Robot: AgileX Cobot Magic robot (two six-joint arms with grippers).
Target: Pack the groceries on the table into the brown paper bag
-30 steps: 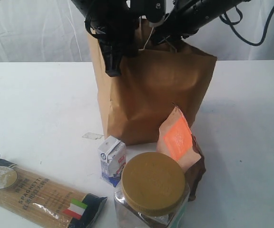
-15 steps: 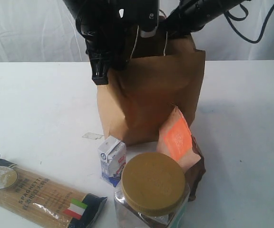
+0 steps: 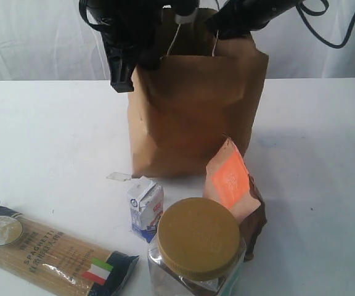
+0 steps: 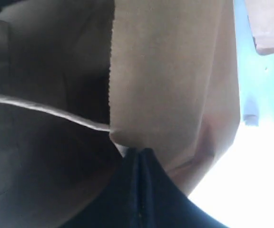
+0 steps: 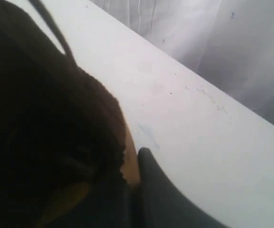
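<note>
Nearest: clear jar with mustard-yellow lid, upright at the front of the large flat white tabletop. To its left, a spaghetti pack with Italian flag lies flat at an angle.

Just behind the jar, the small white-blue carton stands on the left and the brown-orange pouch leans on the right. A small pale scrap lies on the table beyond the carton.

Mid-table: tall brown kraft paper bag, upright, mouth open, pale cord handles sticking up at the rim. The pouch overlaps the bag's base in view, and I can't tell if they touch.

Left gripper is closed, pinching the bag's top edge at its left corner. The wrist view shows the paper rim clamped and the dark interior beside it.

Right gripper is closed at the bag's right rim. A sliver of brown paper at the fingers looks like the bag edge, but that view is too dark to be sure.

Farthest: white curtain.
</note>
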